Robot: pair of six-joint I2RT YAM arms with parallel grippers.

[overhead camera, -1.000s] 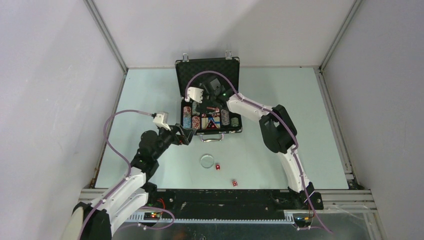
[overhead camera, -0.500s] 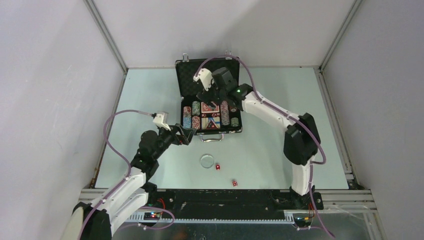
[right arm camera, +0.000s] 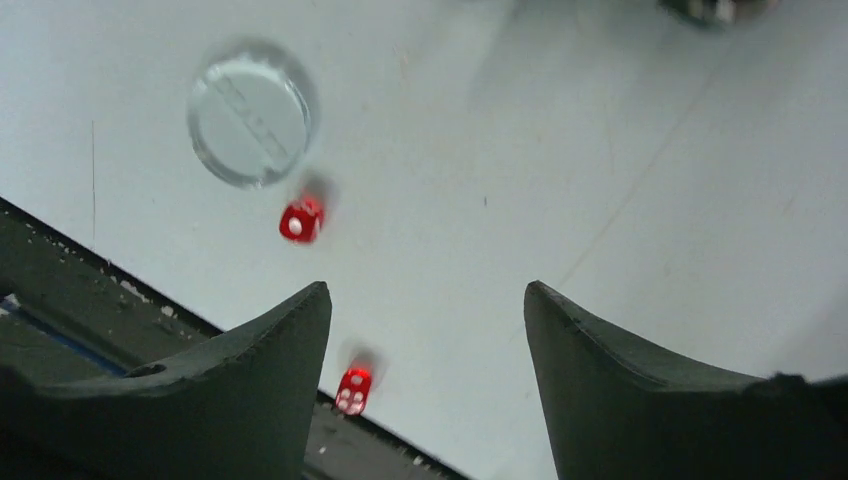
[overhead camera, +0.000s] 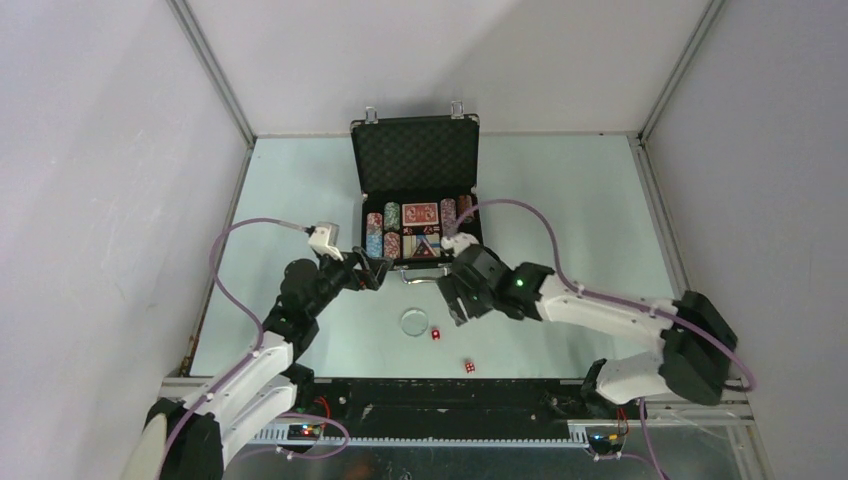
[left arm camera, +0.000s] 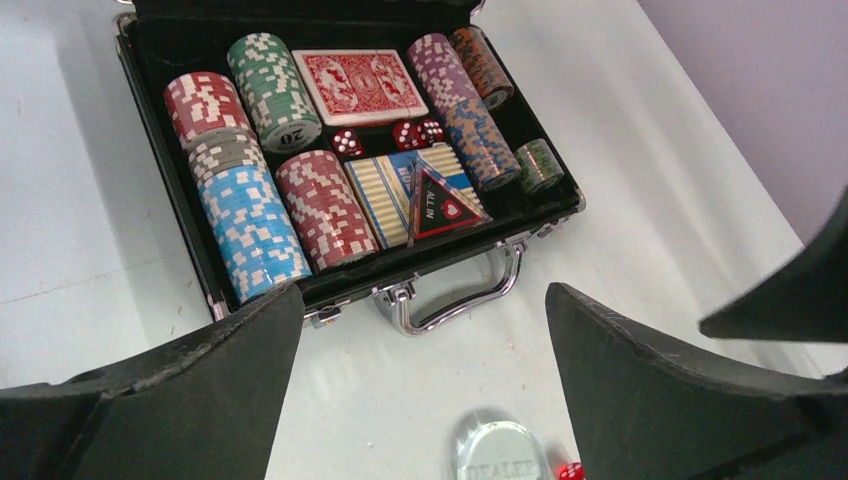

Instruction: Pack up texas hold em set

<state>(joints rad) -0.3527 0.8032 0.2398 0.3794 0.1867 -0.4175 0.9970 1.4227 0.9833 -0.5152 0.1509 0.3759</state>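
Jaws stand apart on left gripper (left arm camera: 422, 297) and right gripper (right arm camera: 426, 292) — the clear disc (left arm camera: 497, 455) (left wrist view) is cut off.

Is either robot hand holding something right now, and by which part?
Nothing is held. The left gripper hangs with open fingers before the briefcase; the right gripper hangs open-fingered near the loose red dice.

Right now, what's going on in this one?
Two robot arms are packing a poker set. The open briefcase already holds chips and cards. A clear dealer disc and two red dice lie loose on the table in front of it. The right claw hangs open and empty over those dice. The left claw is open and empty, facing the briefcase front.
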